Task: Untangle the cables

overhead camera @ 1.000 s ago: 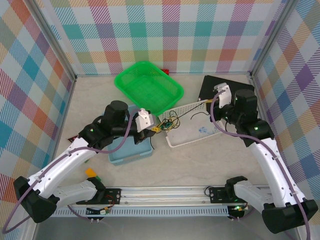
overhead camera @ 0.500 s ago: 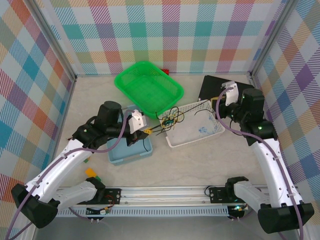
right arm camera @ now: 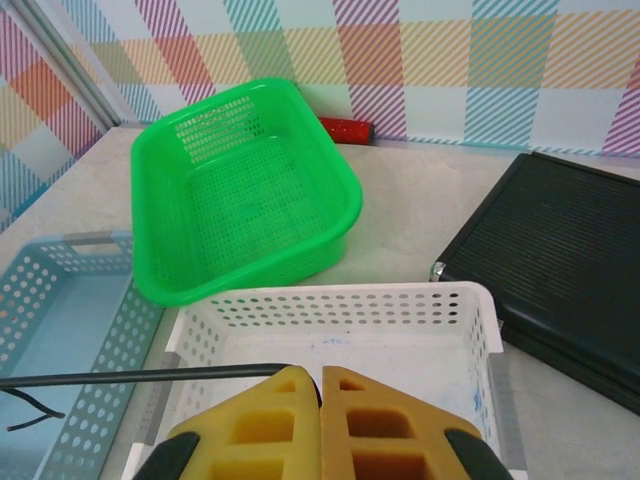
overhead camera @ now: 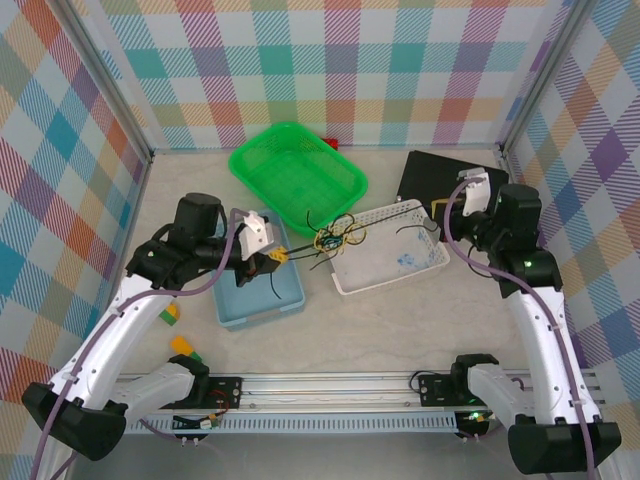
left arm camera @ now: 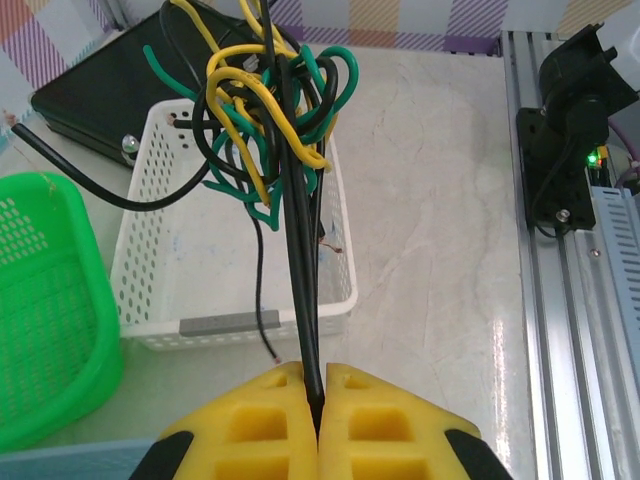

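while left gripper [left arm camera: 318, 385] and right gripper [right arm camera: 321, 382] each pinch a black strand [left arm camera: 305, 280], the cables [left arm camera: 270, 120] hang knotted over the white basket [left arm camera: 200, 325]; mid-stretch, the next move calls for pulling apart gently.

Knotted cables [left arm camera: 275, 120] above white basket [left arm camera: 150, 300]

There were three baskets: one green basket [overhead camera: 297, 172], one white basket [overhead camera: 388, 266] and one light-blue basket [overhead camera: 265, 301]. The cables [left arm camera: 270, 110] came in three colours: yellow, green and black. The black strands looked like two or more, though the knot hid where each ran. There was one flat black case [overhead camera: 435, 175] and one small red object [right arm camera: 345, 129]. Two small blocks lay apart, a yellow-green block [overhead camera: 172, 314] and an orange block [overhead camera: 185, 347]. There were two grippers, the left gripper [left arm camera: 318, 378] and the right gripper [right arm camera: 321, 378].
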